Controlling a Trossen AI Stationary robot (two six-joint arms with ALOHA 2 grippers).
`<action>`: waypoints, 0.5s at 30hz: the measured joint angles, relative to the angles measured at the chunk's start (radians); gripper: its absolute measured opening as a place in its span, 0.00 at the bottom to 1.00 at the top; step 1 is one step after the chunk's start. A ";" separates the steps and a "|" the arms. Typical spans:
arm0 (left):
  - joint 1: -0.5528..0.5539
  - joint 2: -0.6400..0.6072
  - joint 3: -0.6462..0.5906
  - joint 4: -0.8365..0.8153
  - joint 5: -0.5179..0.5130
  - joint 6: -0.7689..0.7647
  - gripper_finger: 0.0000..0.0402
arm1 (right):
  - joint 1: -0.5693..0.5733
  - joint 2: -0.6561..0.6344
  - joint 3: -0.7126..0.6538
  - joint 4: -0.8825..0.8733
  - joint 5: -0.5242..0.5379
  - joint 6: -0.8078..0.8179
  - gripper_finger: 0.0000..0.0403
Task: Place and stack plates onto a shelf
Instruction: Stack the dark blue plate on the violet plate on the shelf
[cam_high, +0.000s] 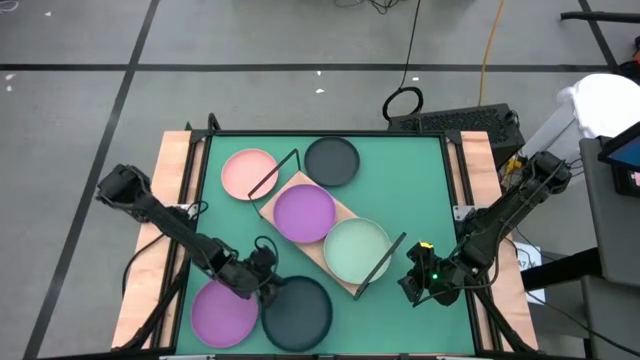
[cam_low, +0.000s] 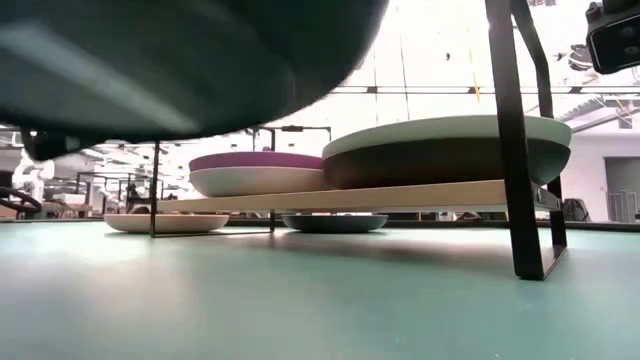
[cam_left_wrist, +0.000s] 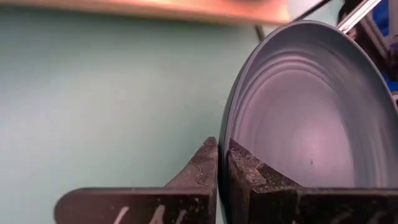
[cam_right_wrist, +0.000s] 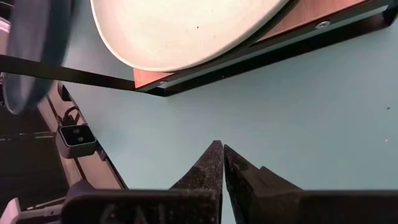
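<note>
Risk: my left gripper (cam_left_wrist: 222, 163) clenches only the rim of the dark plate (cam_high: 297, 310), lifted off the bench; a tilt could slip it. Right gripper (cam_right_wrist: 222, 163) closed, empty, near the shelf (cam_high: 285, 235).

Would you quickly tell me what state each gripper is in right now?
Left gripper: closed on the rim of the dark grey plate.
Right gripper: closed, holding nothing, beside the shelf.

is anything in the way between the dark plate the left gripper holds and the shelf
Nothing visible stands between them. The left gripper holds the dark plate by its rim near the shelf, but a purple plate and a pale green plate already fill the board.
</note>
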 joint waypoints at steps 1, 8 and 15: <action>0.002 -0.021 0.000 -0.009 -0.005 0.002 0.03 | 0.000 0.000 0.000 0.000 -0.001 0.000 0.00; 0.045 -0.180 0.000 -0.145 -0.083 -0.010 0.02 | 0.000 -0.001 0.000 0.019 -0.017 -0.011 0.00; 0.118 -0.312 0.000 -0.231 -0.160 0.000 0.02 | 0.005 -0.021 -0.001 0.052 -0.125 -0.068 0.00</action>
